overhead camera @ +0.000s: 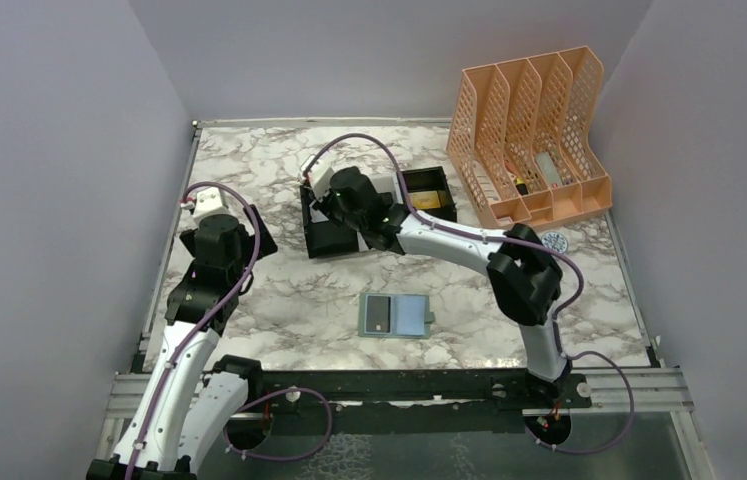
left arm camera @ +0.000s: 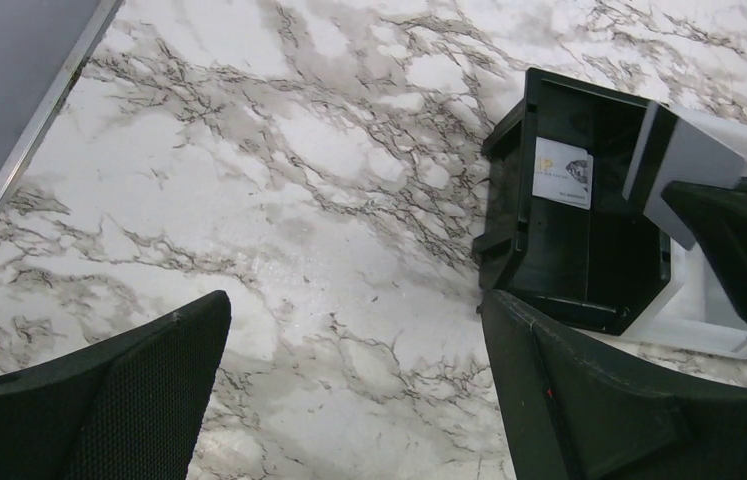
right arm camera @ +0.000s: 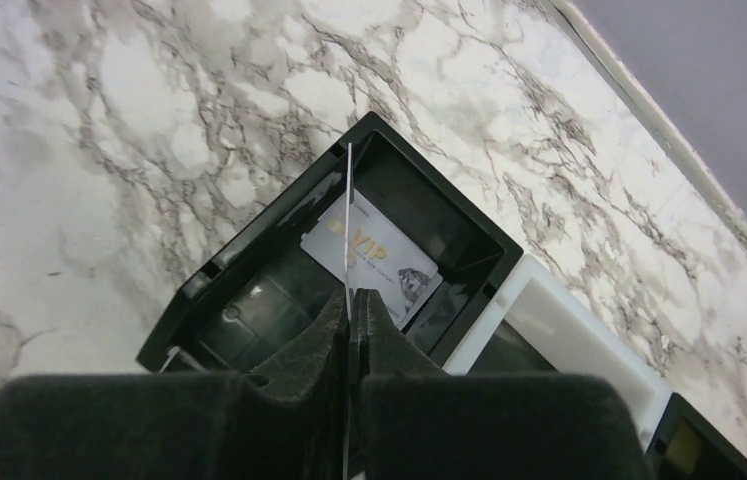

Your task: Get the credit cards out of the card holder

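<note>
Right claw (right arm camera: pixel 349 300) pinched shut on a pale card (right arm camera: pixel 348 215), edge-on above the black tray (right arm camera: pixel 449 190), VIP card (right arm camera: pixel 379 250) flat inside. Left claw (left arm camera: pixel 354 300) spread wide, empty, over the tabletop (left arm camera: pixel 249 150). Card holder (overhead camera: pixel 412 314) lying open near the front edge, dark card (overhead camera: pixel 378 314) in its left half.

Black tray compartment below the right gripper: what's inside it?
A white VIP card lies flat on the floor of the black compartment. The right gripper, shut on a thin card held edge-on, hangs above. It hides the near floor, so more cards there cannot be ruled out.
</note>
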`<state>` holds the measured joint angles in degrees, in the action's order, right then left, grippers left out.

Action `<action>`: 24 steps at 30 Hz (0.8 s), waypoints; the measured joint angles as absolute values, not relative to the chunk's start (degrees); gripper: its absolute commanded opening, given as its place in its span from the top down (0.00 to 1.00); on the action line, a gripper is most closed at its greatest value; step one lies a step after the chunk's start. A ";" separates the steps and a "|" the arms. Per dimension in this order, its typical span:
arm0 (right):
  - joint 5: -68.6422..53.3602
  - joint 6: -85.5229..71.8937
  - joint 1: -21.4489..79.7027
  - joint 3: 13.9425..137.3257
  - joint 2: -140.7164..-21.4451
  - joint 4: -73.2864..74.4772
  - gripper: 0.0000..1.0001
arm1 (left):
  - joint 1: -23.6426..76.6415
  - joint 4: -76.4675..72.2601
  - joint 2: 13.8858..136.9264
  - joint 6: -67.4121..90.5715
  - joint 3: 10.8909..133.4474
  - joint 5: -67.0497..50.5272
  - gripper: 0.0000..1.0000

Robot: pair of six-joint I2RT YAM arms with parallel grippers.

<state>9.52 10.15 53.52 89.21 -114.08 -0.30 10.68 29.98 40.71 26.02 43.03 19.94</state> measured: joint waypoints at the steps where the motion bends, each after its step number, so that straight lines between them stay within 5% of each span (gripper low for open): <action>1: 10.41 11.46 53.58 90.59 -115.77 0.03 0.99 | 10.68 29.98 40.66 26.02 42.98 20.08 0.01; 24: 20.21 34.92 53.82 101.82 -134.52 -0.51 0.97 | 10.61 29.41 40.47 26.00 42.63 20.18 0.01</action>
